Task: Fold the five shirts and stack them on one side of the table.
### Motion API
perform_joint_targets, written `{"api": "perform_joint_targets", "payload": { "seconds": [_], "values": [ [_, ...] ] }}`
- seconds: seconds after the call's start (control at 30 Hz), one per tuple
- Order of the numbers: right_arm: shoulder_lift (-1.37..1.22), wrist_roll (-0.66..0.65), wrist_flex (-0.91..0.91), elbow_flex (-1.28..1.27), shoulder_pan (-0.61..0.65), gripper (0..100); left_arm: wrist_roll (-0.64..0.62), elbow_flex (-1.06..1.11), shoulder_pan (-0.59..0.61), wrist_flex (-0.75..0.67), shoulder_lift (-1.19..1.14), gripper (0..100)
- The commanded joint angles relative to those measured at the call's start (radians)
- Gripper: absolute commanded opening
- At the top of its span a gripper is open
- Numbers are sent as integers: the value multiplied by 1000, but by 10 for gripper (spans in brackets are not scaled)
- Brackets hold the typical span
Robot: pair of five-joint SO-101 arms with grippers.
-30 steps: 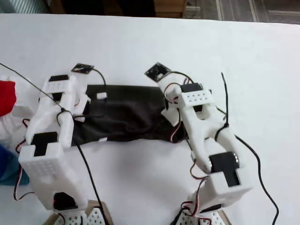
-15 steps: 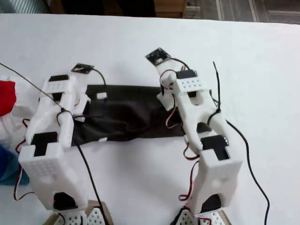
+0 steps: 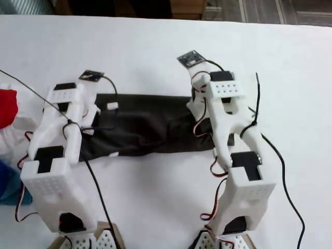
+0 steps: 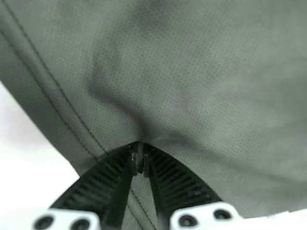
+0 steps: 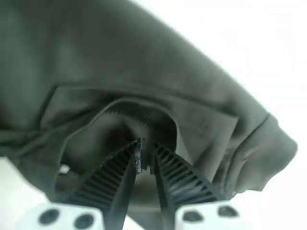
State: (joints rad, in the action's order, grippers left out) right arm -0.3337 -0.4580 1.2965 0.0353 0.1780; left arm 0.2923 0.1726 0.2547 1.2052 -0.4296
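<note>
Two bunched cloths lie at the left edge of the table (image 3: 155, 46), a red cloth (image 3: 6, 106) and nearer the arms a blue cloth (image 3: 8, 181); they are probably more of the shirts, waiting their turn.

Next along, the left gripper (image 4: 139, 160) sits on the left end of the dark shirt (image 3: 145, 124). Its fingers are closed tight, with a small tuck of fabric nipped between the tips, close to a stitched hem.

The shirt lies across the middle of the table as a long, narrow band between the two arms. It looks thin, light and limp (a fine-textured knit in the left wrist view), so it should sag and crease wherever it is not held, and drag on the table rather than slide as one piece.

At the right end, the right gripper (image 5: 140, 155) is likewise pressed shut on a gathered pucker of cloth, with loose folds bulging around the tips.

The safest holds, I judge, are at the ends or corners, through every layer at once. A pinch on the top layer alone could let the fold open when lifted.
</note>
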Motion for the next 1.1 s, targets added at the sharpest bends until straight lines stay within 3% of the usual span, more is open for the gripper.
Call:
{"api": "perform_joint_targets", "payload": {
  "seconds": [0.0,0.23,0.37,0.73,0.97,1.07],
  "values": [
    [65,-3,36,38,-12,20,8,-30,-6,0,-12,24],
    [64,-5,-2,38,-42,20,8,-30,-6,0,-12,24],
    [19,-95,-2,38,-68,20,8,-30,-6,0,-12,24],
    [-2,-121,-127,44,-292,20,8,-30,-6,0,-12,24],
    [124,-121,-33,38,-255,20,8,-30,-6,0,-12,24],
    [168,-129,91,38,-188,20,8,-30,-6,0,-12,24]
  ]
}}
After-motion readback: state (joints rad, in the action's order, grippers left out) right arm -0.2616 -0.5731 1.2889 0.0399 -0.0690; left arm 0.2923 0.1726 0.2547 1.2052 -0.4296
